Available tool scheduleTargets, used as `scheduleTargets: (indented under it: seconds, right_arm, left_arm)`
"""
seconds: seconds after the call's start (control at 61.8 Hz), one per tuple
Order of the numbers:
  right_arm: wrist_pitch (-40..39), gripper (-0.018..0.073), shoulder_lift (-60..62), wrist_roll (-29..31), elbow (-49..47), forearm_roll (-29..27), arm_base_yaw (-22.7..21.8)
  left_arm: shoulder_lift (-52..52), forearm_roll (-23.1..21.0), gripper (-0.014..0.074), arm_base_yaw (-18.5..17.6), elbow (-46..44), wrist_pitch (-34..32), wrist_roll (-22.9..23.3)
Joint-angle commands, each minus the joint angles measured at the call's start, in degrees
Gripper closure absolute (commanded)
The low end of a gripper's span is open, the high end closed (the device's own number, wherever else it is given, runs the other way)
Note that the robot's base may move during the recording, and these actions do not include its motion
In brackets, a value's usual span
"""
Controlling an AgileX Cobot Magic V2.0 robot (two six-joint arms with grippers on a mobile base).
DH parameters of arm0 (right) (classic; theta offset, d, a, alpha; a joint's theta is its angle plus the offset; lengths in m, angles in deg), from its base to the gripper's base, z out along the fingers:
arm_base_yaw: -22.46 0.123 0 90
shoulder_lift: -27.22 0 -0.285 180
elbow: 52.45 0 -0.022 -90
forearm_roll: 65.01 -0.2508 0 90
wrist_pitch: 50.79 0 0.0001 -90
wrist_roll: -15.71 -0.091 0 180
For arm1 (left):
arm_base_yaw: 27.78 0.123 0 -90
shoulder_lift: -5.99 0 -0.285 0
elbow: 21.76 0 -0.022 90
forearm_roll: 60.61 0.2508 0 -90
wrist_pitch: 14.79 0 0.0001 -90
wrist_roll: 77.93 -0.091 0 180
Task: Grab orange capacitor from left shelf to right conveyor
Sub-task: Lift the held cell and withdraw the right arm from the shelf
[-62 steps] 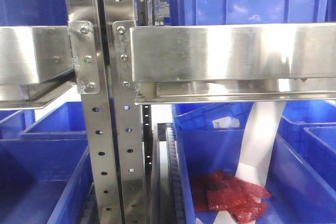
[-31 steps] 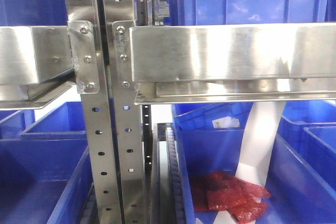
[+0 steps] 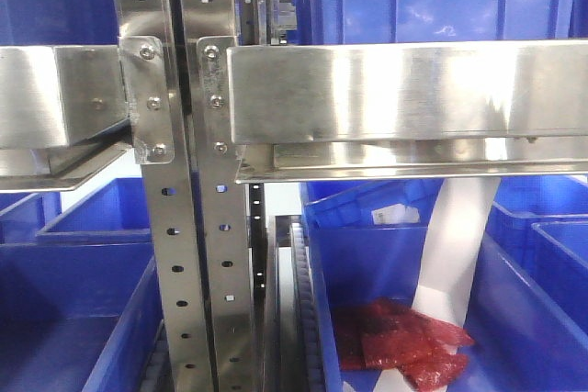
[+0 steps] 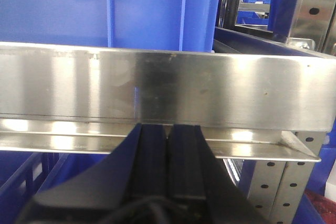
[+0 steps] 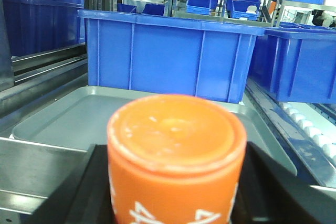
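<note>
Left gripper (image 4: pixel 168 148): black fingers pressed together, empty, tips close under the stainless-steel shelf beam (image 4: pixel 157 85), so it could snag. Right gripper (image 5: pixel 177 203) clasps the orange cylindrical capacitor (image 5: pixel 177 140) upright between its fingers. Shallow silver metal tray (image 5: pixel 58 124) is ahead and the conveyor is to its right.

Bright indoor light, hard glare on steel, close things soft.
In the front view white hotspots wash out the broad beam of the right shelf (image 3: pixel 404 89), and a white strip (image 3: pixel 455 245) below it is blown out, without detail. In the left wrist view the beam just above the left jaws carries smeared reflections, while the jaws themselves are dark, shadowed and blurred. Between the right jaws the orange capacitor (image 5: pixel 176 156) fills the foreground out of focus; the blue bin (image 5: pixel 168 56) beyond is sharper.
</note>
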Motion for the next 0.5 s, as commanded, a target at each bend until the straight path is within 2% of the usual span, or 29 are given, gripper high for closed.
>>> scheduleTargets:
  seconds: [0.0, 0.486]
  right_arm:
    - [-4.9, 0.0452, -0.3, 0.6, -1.8, 0.8, 0.0]
    - [-4.9, 0.0452, -0.3, 0.6, -1.8, 0.8, 0.0]
  left_arm:
    - [-0.6, -0.1, 0.0723, 0.2, -0.3, -4.9, 0.1]
    - [-0.6, -0.1, 0.0723, 0.2, -0.3, -4.9, 0.1]
